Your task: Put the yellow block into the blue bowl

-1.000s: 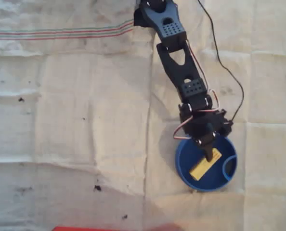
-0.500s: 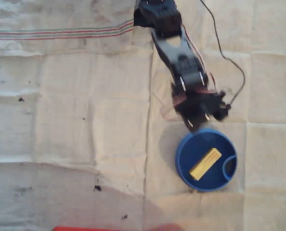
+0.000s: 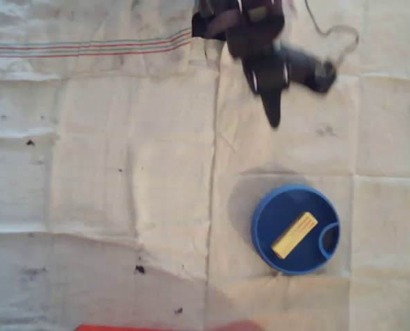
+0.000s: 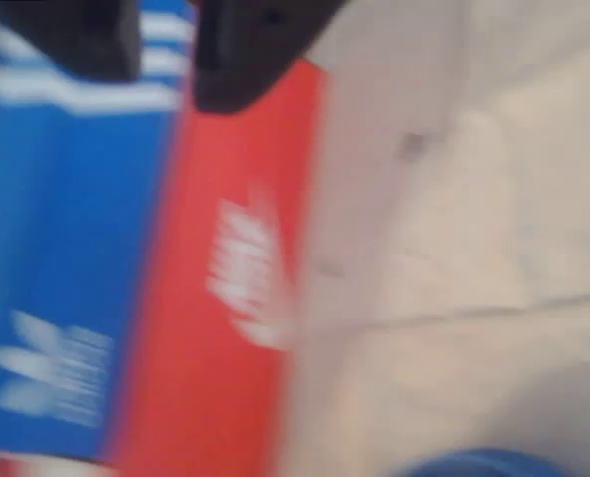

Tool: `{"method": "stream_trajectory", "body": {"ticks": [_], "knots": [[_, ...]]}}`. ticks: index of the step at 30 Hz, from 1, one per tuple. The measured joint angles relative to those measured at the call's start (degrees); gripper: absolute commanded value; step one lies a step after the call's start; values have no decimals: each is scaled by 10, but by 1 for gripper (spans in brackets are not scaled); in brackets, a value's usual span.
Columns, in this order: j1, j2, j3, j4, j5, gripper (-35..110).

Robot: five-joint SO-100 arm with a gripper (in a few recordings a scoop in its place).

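Pulled well back since a second ago, the black pincer (image 3: 274, 114) now hangs at twelve o'clock from the round blue plastic bowl (image 3: 264, 224); too blurred to tell its opening. Small flat yellow block (image 3: 295, 235) lies inside the bowl, so the task looks done. Nothing obstructs on the creased cloth surface (image 3: 122, 172); a red box edge (image 3: 157, 327) sits at seven o'clock.

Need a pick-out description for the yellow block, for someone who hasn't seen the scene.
In the overhead view, find the creased white cloth that covers the table, then the round blue bowl toward its lower right. The yellow block lies flat inside that bowl, set diagonally, beside the small curved partition at the bowl's right side. It is a short yellow bar, unlike anything else on the cloth.
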Motion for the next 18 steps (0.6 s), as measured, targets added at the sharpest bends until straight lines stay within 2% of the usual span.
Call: {"method": "stream_trajectory", "body": {"ticks": [8,14,18], "knots": [[17,162,91,1,0,0],[18,322,301,0,0,0],[15,406,464,-58,0,0]]}}
